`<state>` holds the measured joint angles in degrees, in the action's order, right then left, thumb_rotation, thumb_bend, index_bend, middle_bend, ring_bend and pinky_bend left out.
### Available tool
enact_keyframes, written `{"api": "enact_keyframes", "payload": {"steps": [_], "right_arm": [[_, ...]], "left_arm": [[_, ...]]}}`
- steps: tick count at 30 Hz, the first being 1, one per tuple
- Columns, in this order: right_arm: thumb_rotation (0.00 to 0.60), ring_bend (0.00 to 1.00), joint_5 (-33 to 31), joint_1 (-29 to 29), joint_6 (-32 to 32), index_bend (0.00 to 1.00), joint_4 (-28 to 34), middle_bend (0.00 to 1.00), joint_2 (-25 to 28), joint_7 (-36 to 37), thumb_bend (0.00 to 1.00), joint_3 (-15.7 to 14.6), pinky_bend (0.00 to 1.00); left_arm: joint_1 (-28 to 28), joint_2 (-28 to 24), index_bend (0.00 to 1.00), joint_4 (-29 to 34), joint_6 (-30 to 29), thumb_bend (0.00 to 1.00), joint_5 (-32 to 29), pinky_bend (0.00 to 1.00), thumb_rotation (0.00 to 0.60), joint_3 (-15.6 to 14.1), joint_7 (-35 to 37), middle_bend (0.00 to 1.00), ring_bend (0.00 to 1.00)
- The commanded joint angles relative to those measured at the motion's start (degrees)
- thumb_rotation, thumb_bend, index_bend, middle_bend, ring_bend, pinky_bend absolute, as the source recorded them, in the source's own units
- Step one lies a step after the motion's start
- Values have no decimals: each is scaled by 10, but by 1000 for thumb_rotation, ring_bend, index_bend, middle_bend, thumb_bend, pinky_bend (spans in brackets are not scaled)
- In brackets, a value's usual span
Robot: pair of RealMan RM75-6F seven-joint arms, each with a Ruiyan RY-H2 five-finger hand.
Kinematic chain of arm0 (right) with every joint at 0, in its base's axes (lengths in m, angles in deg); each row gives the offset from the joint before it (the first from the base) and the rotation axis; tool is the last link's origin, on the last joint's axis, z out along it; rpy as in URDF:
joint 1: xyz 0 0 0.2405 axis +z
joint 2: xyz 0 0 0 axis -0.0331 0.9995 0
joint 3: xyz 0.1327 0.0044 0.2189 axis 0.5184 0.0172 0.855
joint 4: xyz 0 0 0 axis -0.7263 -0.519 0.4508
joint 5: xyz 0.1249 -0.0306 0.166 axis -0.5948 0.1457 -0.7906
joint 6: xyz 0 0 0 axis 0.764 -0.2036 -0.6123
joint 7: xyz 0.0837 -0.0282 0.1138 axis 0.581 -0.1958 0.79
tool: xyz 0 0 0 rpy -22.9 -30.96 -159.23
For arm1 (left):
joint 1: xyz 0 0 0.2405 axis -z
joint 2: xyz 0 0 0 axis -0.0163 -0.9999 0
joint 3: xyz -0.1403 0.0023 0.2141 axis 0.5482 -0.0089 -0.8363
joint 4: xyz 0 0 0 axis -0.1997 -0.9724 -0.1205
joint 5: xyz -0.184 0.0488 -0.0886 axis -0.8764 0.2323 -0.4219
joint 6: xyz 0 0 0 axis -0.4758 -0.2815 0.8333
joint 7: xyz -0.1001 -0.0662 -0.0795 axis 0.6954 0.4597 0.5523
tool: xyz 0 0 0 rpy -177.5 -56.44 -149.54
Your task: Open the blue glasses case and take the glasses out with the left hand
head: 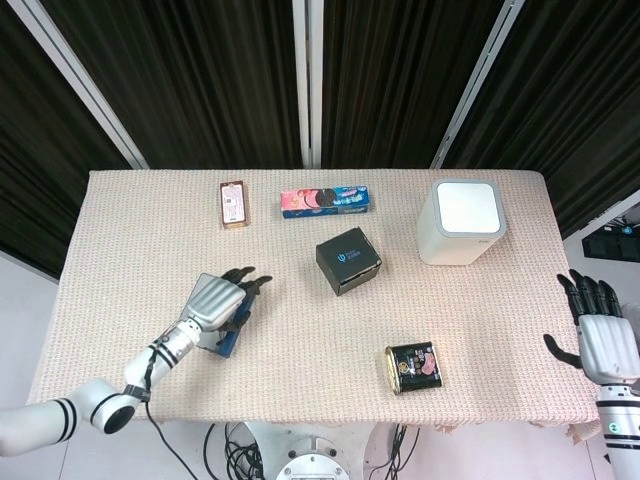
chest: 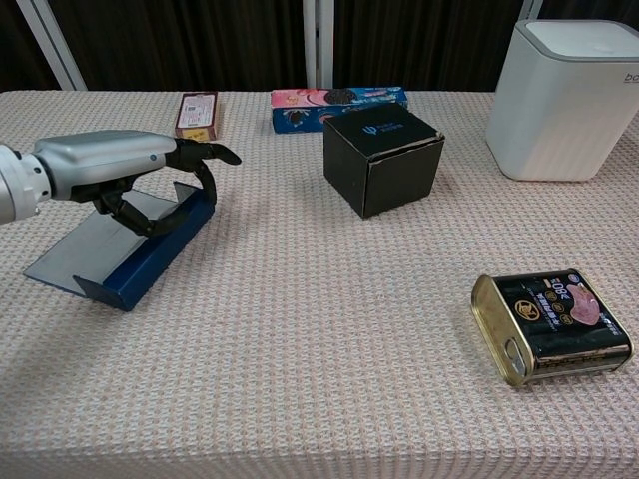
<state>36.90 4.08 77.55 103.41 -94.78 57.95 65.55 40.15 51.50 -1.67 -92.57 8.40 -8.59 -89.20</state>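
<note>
Left hand [chest: 120, 170] reaches in from left edge, palm down over blue case [chest: 130, 244]. Dark fingers [chest: 205, 155] curl past case's far end; thumb bent down against its far raised wall. Case lies flat on woven tablecloth [chest: 300, 359], grey face up, blue side wall facing camera. Black box [chest: 384, 160] mid-table. Cookie pack [chest: 339, 105] behind it at far edge; small brown packet [chest: 197, 115] left of that. White container [chest: 569, 95] far right. Tin [chest: 554, 324] on its side, near right.
</note>
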Motion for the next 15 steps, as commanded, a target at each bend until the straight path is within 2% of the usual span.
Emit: {"api": "enact_keyframes", "payload": {"steps": [1, 15], "right_arm": [[600, 0, -1, 1, -2, 0, -1, 0, -1, -1, 204, 0, 0], [600, 0, 2, 2, -1, 0, -2, 0, -4, -4, 213, -1, 0]], "left_arm": [[3, 2, 65, -6, 5, 509, -9, 138, 600, 3, 0, 275, 17], [0, -17, 65, -3, 26, 509, -102, 138, 600, 18, -55, 315, 17]]}}
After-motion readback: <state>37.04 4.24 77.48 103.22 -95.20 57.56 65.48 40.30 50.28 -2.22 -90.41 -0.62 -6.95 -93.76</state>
